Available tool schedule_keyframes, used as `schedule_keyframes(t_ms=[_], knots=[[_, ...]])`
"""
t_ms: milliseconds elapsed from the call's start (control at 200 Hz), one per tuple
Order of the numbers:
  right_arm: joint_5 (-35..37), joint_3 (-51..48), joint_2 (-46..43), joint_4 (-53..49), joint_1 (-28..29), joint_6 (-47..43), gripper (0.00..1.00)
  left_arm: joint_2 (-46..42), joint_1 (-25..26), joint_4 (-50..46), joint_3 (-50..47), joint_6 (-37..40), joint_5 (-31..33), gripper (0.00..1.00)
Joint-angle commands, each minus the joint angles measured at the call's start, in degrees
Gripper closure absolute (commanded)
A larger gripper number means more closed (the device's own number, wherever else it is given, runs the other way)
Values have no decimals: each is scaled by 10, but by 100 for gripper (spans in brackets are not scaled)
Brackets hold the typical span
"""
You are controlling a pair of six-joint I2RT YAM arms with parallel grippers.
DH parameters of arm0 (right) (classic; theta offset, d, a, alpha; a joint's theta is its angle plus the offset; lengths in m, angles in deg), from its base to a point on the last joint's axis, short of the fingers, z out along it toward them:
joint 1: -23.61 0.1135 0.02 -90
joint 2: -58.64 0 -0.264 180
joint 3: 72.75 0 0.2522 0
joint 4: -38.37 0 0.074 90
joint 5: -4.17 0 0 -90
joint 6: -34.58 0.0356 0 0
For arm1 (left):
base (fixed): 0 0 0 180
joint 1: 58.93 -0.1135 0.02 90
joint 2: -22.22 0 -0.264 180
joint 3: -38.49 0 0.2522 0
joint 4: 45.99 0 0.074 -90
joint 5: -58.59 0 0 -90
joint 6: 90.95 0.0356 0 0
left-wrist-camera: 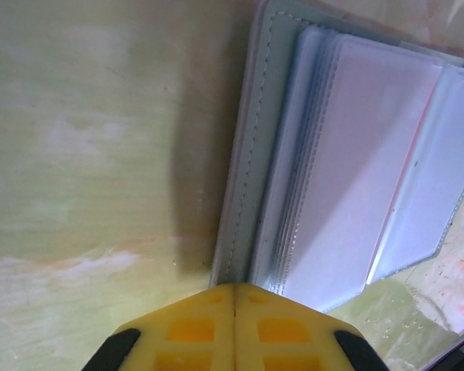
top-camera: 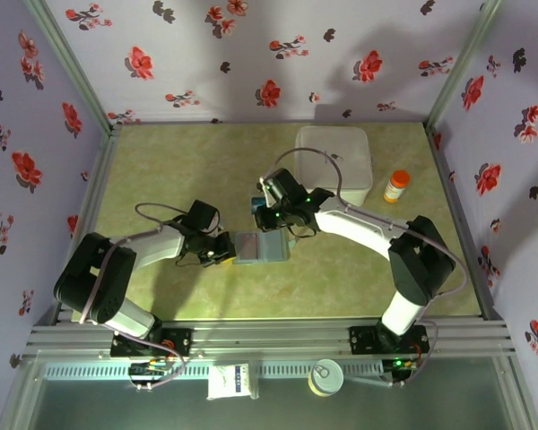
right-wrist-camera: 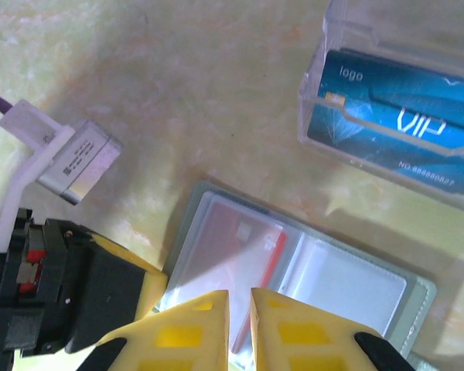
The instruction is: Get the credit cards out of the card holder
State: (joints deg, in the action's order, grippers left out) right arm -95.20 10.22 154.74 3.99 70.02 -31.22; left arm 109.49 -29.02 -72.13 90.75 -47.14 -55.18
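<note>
At left, left gripper [left-wrist-camera: 233, 301] pressed tightly together, tips at the stitched edge of the card holder [left-wrist-camera: 348, 154], open flat on the table [top-camera: 161, 170] between the arms. Over its clear sleeves, right gripper [right-wrist-camera: 240, 305] nearly closed, empty, high above a red credit card [right-wrist-camera: 236, 243] in its pocket. Just beyond, clear plastic box [right-wrist-camera: 325, 77] with blue VIP card [right-wrist-camera: 402, 124]; farther right, white lidded box [top-camera: 334, 161], orange bottle [top-camera: 396, 186].

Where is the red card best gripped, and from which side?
Probably pinch the red card from above, by its edge beside the fold of the card holder: that edge seems exposed; the rest lies flat under a clear sleeve.
</note>
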Motion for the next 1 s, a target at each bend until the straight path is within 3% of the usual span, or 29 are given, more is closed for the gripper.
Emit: schedule_keyframes(t_ms=[0,390,605,995], knots=[[11,-28,-22,27,6,39,84,-14,4,4,-2,-13,4,94],[-34,-101,-6,159,10,195,88,-13,-2,-50,56,23,38,94],[-65,-78,33,144,11,234,90,12,-3,-49,71,32,31,95],[-108,-44,86,123,11,247,78,36,-7,-33,54,39,36,97]])
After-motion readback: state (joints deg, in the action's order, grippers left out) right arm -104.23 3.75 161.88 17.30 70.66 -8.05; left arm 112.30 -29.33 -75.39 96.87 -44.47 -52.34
